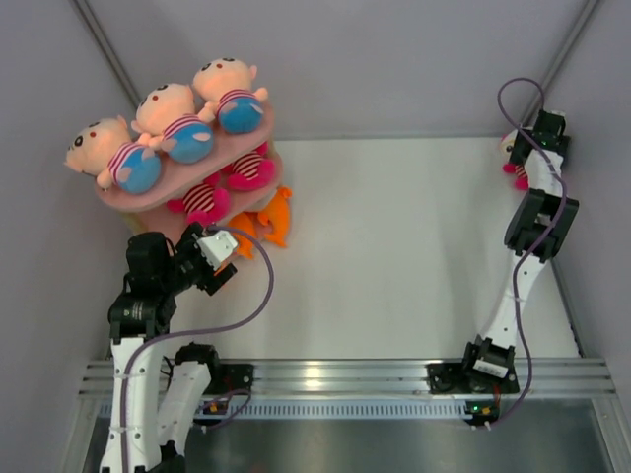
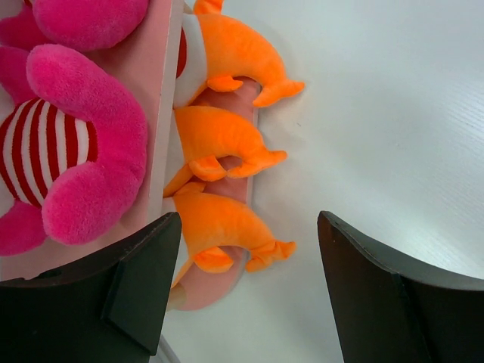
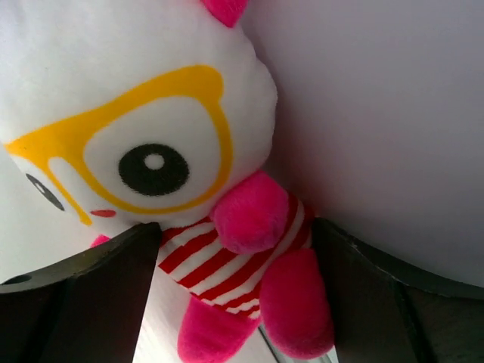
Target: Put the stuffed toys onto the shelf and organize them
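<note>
The pink shelf stands at the far left. Three striped-shirt boy toys lie in a row on its top board. Two pink-limbed striped toys sit on the board below; one fills the left of the left wrist view. My left gripper is open and empty at the shelf's near end. In the far right corner a white toy with yellow glasses lies against the wall. My right gripper is open, with a finger on each side of its striped body.
Three orange plush animals lie on the shelf's lowest board, straight ahead of the left gripper. Grey walls enclose the white table on the left, back and right. The right arm stretches along the right wall.
</note>
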